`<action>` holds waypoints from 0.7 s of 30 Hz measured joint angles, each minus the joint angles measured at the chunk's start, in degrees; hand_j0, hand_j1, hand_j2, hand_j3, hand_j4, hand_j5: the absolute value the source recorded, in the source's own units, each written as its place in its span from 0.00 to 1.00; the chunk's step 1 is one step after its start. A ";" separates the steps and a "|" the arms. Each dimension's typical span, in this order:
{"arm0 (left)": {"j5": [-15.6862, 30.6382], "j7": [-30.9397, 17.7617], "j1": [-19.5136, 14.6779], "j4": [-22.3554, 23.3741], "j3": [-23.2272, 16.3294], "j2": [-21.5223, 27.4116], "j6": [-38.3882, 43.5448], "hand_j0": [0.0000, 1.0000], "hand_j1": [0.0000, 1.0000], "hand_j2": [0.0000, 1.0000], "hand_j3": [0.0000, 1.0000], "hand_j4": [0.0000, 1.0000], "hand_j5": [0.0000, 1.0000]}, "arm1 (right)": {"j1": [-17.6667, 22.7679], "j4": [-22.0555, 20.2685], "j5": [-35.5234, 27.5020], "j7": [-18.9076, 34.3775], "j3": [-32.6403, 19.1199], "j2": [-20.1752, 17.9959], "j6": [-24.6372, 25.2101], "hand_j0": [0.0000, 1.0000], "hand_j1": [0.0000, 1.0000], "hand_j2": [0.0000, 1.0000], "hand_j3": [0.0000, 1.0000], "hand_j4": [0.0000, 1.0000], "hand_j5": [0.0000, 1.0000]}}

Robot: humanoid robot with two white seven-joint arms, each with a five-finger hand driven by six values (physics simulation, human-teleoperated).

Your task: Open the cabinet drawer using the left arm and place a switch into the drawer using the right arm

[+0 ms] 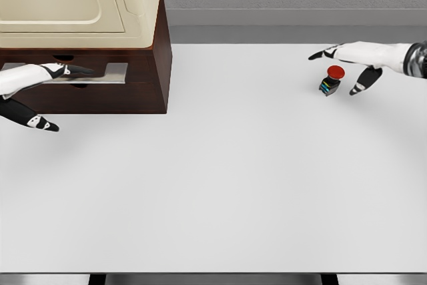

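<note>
A dark brown cabinet (150,71) with a cream top stands at the table's far left. Its drawer front carries a flat silver handle (110,73). My left hand (50,95) reaches in from the left, with fingers (67,69) stretched over the handle and the thumb low in front; whether it grips the handle I cannot tell. A switch (331,80) with a red round button on a black body stands at the far right. My right hand (347,71) hovers over it, fingers spread, one pointing left and the thumb down beside the switch, holding nothing.
The white table (220,178) stretches wide between cabinet and switch. A grey wall runs behind the table's far edge. The front edge lies at the bottom of the view.
</note>
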 measured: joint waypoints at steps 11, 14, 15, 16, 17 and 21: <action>0.10 0.02 0.09 0.75 -0.04 -0.19 0.43 1.00 1.00 1.00 1.00 1.00 1.00 | -0.79 1.51 1.79 0.22 -0.09 0.98 0.01 1.00 1.00 1.00 1.00 1.00 1.00; 0.11 -0.01 0.09 0.99 -0.14 -0.19 0.46 1.00 1.00 1.00 1.00 1.00 1.00 | -0.97 2.03 2.00 0.22 -0.12 1.21 0.00 1.00 1.00 1.00 1.00 1.00 1.00; 0.10 0.00 0.09 1.03 -0.16 -0.20 0.47 1.00 1.00 1.00 1.00 1.00 1.00 | -1.32 2.42 2.01 0.22 -0.12 1.47 0.01 1.00 1.00 1.00 1.00 1.00 1.00; 0.10 0.00 0.00 1.06 -0.18 -0.20 0.56 1.00 1.00 1.00 1.00 1.00 1.00 | -1.32 2.89 2.10 0.22 -0.12 1.80 0.01 1.00 1.00 1.00 1.00 1.00 1.00; 0.12 -0.01 0.09 1.08 -0.19 -0.21 0.77 1.00 1.00 1.00 1.00 1.00 1.00 | -1.49 3.40 2.24 0.22 -0.12 2.16 0.01 1.00 1.00 1.00 1.00 1.00 1.00; 0.18 -0.01 0.09 1.12 -0.21 -0.24 1.25 0.99 0.99 0.99 0.99 0.99 0.99 | -1.85 5.32 3.22 0.22 -0.09 3.57 0.00 1.00 1.00 1.00 1.00 1.00 1.00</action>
